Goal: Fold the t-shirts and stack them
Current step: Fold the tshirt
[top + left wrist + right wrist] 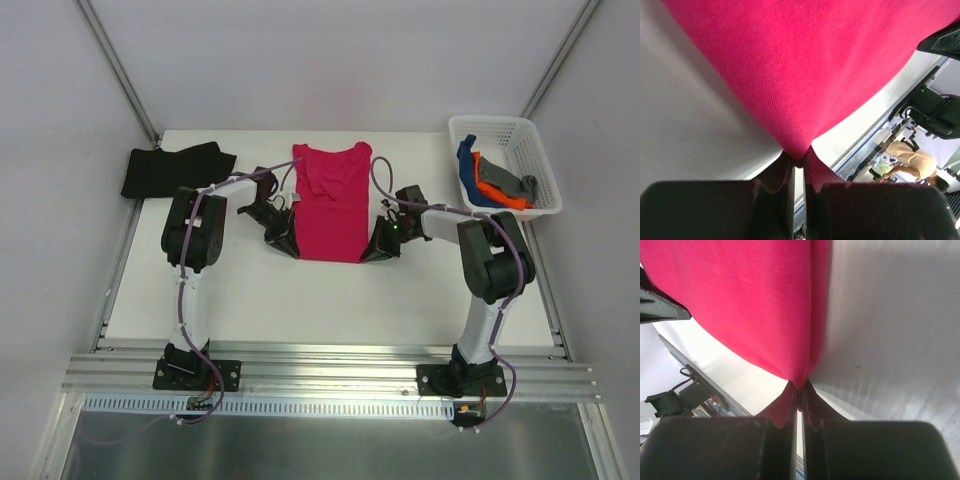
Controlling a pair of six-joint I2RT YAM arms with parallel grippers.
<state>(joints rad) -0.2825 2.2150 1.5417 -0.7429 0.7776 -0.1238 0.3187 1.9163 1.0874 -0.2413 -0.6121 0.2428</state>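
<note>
Pinching its near corners, the left gripper and right gripper are closed on the pink t-shirt. Both corners should be lifted evenly.

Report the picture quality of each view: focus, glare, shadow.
Top external: sharp, evenly lit, the pink t-shirt vivid on the pale table. Left wrist: its weave crisp, fingers dark and blurred. Right wrist: table streaked with glare, fingers underexposed.

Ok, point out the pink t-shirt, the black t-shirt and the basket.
pink t-shirt (331,200), top external view, middle of its flat body.
black t-shirt (175,172), top external view, centre of the cloth.
basket (505,135), top external view, bare far wall.
</note>
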